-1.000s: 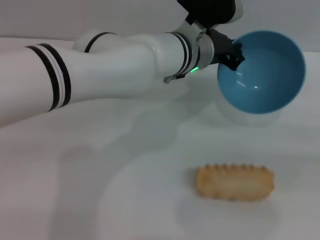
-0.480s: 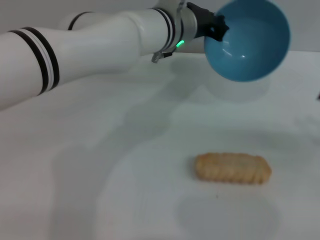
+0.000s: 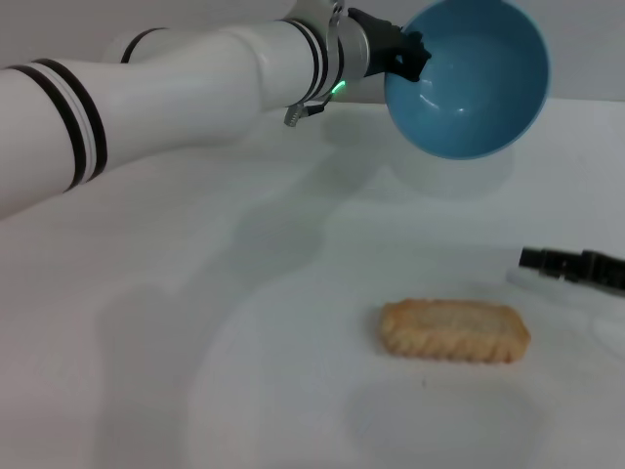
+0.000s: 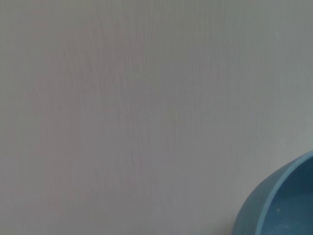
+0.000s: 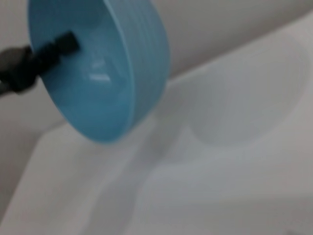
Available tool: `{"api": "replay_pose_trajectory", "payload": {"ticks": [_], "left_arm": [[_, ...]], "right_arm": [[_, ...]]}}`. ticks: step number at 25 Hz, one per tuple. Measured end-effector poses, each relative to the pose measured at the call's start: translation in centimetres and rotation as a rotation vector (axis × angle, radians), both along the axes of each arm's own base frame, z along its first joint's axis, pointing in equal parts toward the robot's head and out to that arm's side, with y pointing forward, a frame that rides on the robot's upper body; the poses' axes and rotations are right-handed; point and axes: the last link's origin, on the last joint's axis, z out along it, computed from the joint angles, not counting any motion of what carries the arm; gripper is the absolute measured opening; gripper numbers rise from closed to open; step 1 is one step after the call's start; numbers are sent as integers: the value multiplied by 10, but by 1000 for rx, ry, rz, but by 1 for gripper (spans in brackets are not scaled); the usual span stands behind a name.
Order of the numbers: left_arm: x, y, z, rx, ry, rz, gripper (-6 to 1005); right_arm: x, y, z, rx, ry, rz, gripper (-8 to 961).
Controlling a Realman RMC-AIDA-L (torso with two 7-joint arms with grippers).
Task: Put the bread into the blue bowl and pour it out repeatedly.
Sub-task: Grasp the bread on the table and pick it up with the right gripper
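The bread (image 3: 455,331), a golden-brown ridged loaf, lies on the white table at the front right. My left gripper (image 3: 405,57) is shut on the rim of the blue bowl (image 3: 467,78) and holds it up in the air at the back, tipped on its side with its empty inside facing forward. The bowl also shows in the left wrist view (image 4: 281,205) and in the right wrist view (image 5: 100,68). My right gripper (image 3: 576,266) enters at the right edge, level with the table, a little behind and to the right of the bread.
The white table (image 3: 244,322) spreads all around the bread. A pale wall stands behind the table.
My left gripper has lifted the tipped bowl up and to the left. The bread has settled flat. My right gripper has come into view at the right edge.
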Motion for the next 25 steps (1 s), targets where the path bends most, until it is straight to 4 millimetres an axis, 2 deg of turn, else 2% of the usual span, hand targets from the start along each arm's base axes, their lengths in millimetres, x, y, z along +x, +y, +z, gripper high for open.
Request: {"api": "replay_pose_trajectory", "payload": {"ticks": [9, 20, 25], "left_arm": [[-4, -3, -2, -4, -4, 13, -1], [-6, -4, -3, -9, 1, 13, 0], [-7, -4, -3, -8, 2, 14, 0]], "right_arm": [[16, -14, -6, -100, -44, -126, 482], [7, -13, -25, -133, -23, -117, 474], [6, -10, -27, -128, -30, -117, 470]]}}
